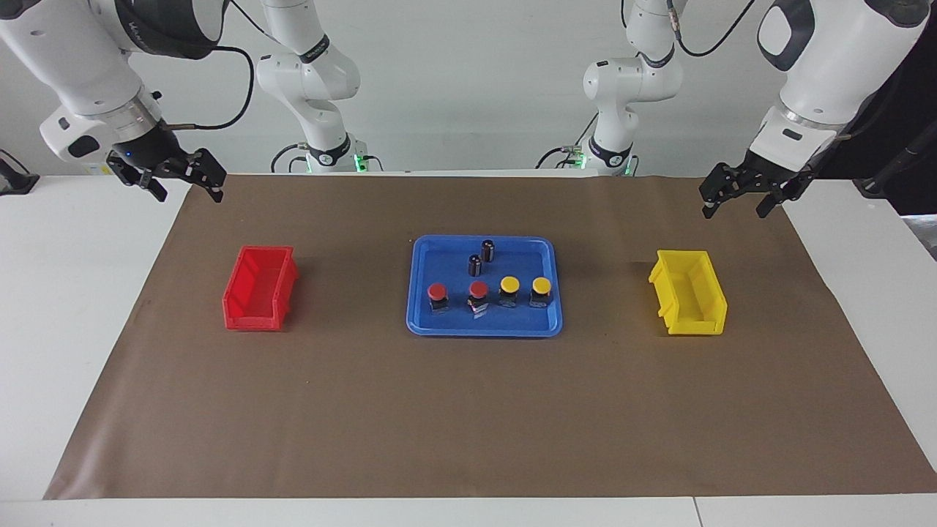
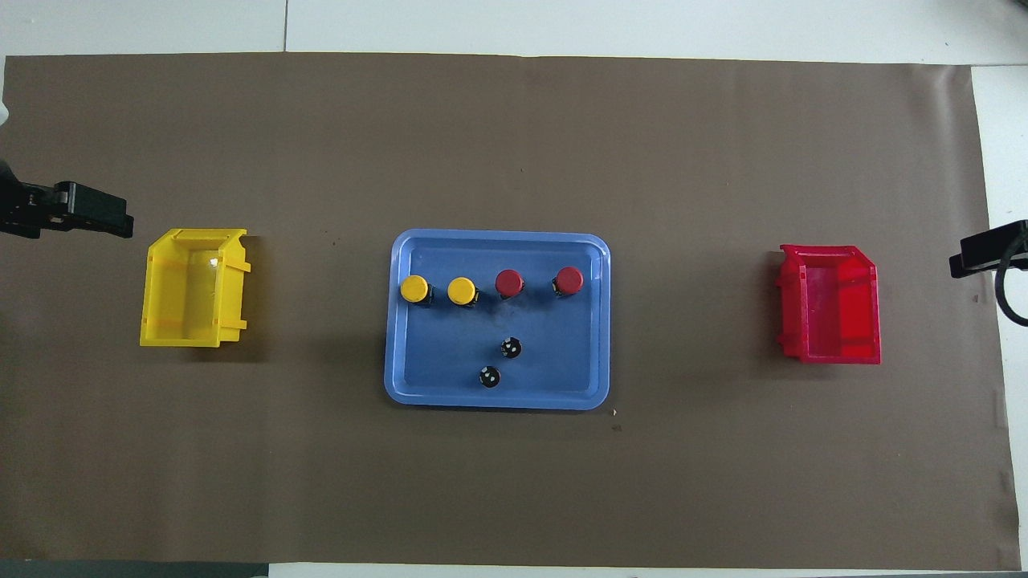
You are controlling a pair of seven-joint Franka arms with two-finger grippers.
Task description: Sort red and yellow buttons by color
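Looking down from overhead, I see the blue tray (image 2: 498,400) mid-table on the brown mat (image 2: 514,482). Four buttons stand in a row along its 12 o'clock side: two yellow buttons (image 2: 415,288) toward the left arm's end, two red buttons (image 2: 509,282) toward the right arm's. Two dark cylinders (image 2: 511,348) stand toward the tray's 6 o'clock rim. The yellow bin (image 2: 158,309) sits at the tray's 9 o'clock, the red bin (image 2: 870,337) at 3 o'clock, with wide bare mat between each and the tray. My left gripper (image 1: 738,198) hangs over the mat's edge by the yellow bin, jaws spread wide, holding nothing. My right gripper (image 1: 187,184) waits likewise by the red bin, jaws apart and empty.
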